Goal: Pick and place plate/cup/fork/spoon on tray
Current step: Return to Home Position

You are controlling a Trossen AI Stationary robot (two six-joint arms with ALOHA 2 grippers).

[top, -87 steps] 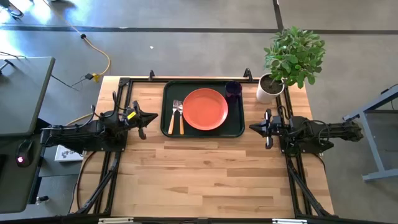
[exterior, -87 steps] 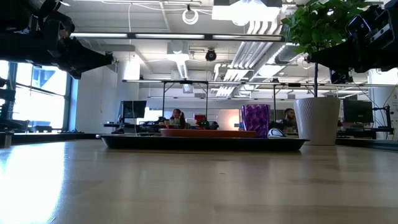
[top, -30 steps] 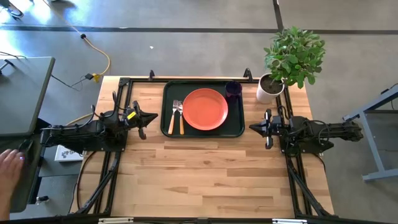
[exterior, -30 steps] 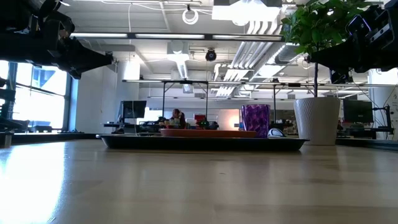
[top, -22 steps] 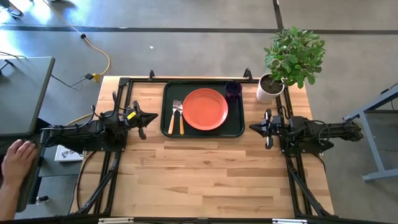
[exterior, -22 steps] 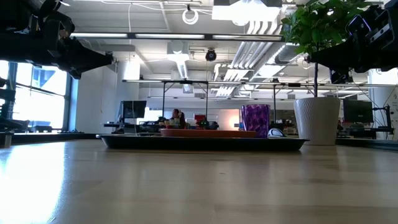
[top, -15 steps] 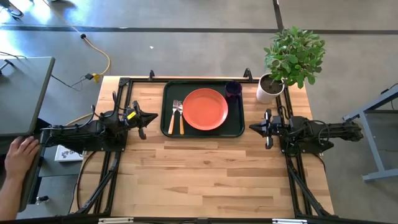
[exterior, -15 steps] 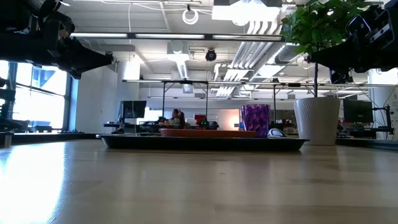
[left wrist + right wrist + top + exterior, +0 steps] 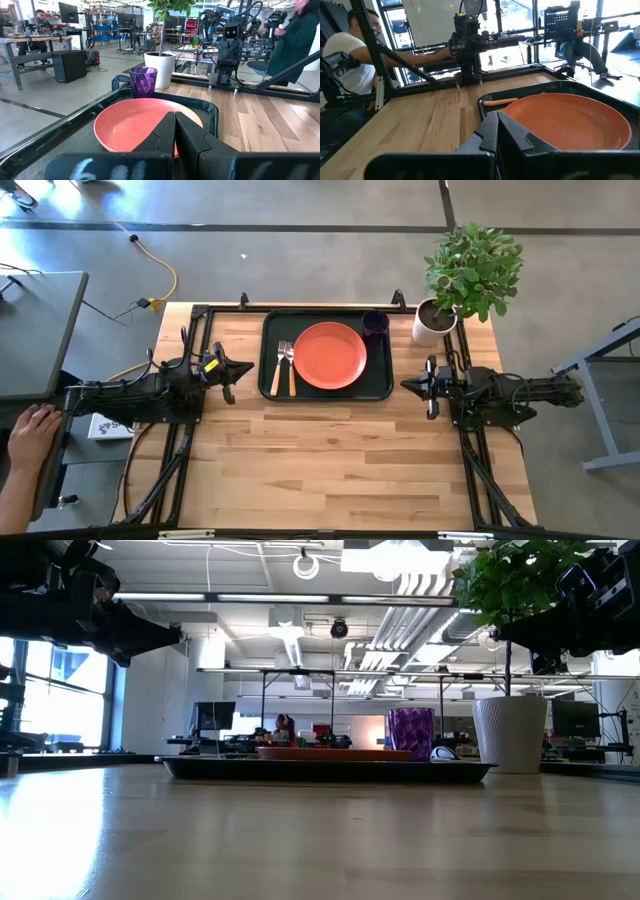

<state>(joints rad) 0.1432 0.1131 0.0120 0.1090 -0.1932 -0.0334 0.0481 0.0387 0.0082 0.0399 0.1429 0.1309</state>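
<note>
The dark tray (image 9: 385, 385) lies at the table's far middle. On it rest the coral-orange plate (image 9: 329, 355), the fork (image 9: 279, 366) and spoon (image 9: 290, 367) side by side left of the plate, and the purple cup (image 9: 375, 323) upright in the far right corner. My left gripper (image 9: 231, 379) hovers shut left of the tray, empty. My right gripper (image 9: 428, 387) hovers shut right of the tray, empty. The plate (image 9: 145, 122) and cup (image 9: 143, 82) show in the left wrist view, the plate (image 9: 570, 120) in the right wrist view.
A white pot with a green plant (image 9: 438, 320) stands at the table's far right corner beside the tray. A person's hand (image 9: 30, 432) rests on a stand off the table's left side. People show in the room beyond. Bare wood lies on the table's near half.
Both arms and all the things on the tray have kept still. A person's hand has come into view off the table's left side and settled on the stand there.
</note>
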